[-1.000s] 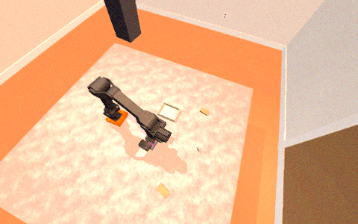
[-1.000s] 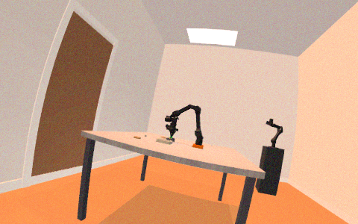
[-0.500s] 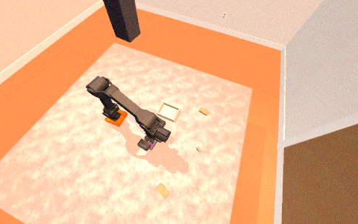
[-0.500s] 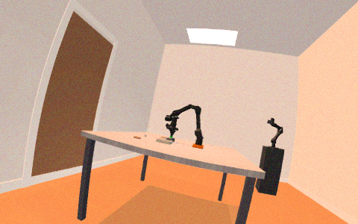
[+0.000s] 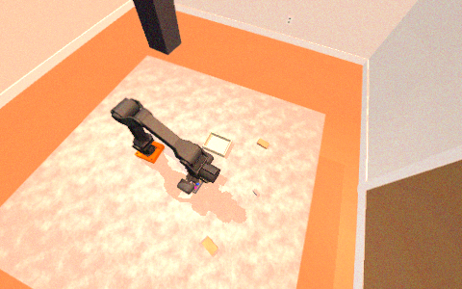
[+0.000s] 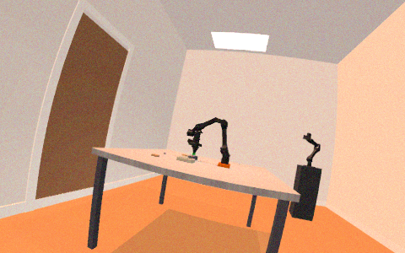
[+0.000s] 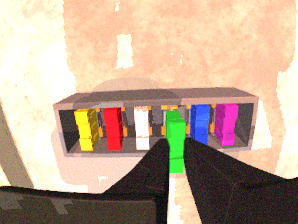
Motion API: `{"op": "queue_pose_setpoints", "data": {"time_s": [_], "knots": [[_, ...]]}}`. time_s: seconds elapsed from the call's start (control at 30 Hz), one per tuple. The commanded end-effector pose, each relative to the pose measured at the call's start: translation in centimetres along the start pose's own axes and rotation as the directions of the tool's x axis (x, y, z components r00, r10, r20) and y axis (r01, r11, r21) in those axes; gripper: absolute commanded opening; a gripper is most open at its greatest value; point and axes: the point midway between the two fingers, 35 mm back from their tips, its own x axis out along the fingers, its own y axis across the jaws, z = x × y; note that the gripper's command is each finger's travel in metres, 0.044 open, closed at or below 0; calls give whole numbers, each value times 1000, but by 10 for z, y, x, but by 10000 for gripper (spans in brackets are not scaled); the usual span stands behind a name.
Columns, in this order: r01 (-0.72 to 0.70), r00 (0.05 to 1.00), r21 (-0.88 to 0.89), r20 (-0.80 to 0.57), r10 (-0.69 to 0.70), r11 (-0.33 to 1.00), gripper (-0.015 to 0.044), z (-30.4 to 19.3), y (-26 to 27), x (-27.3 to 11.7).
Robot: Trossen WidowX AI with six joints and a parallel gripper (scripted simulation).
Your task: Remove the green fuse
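My gripper (image 7: 174, 145) (image 6: 194, 152) is shut on the green fuse (image 7: 175, 127) (image 6: 194, 153). The fuse is upright and out of its clips, a little above the fuse block (image 7: 160, 95) (image 6: 194, 158). In the wrist view it overlaps the block's near wall; empty clips show behind it. The yellow fuse (image 7: 86, 131), red fuse (image 7: 113, 129), white fuse (image 7: 142, 131), blue fuse (image 7: 200, 120) and magenta fuse (image 7: 227, 125) sit in the block. The tray (image 5: 217, 144) (image 6: 186, 159) is empty in the top view, beside the block. The arm hides the fingertips there.
An orange-yellow piece (image 5: 263, 144) (image 6: 155, 155) lies beyond the tray, and another yellow piece (image 5: 210, 246) lies on the opposite side of the block. A small greyish item (image 5: 256, 193) (image 6: 164, 153) lies farther out from the arm. A second arm (image 6: 315, 147) stands on a separate pedestal.
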Motion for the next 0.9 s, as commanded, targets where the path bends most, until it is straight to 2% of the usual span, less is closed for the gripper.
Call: {"op": "queue_pose_setpoints", "data": {"time_s": [0.0,0.87], "knots": [[5,1000,-3,0,-5,1000,0,0,-1,-2],[6,1000,-4,0,-6,1000,0,0,-1,-30]]}}
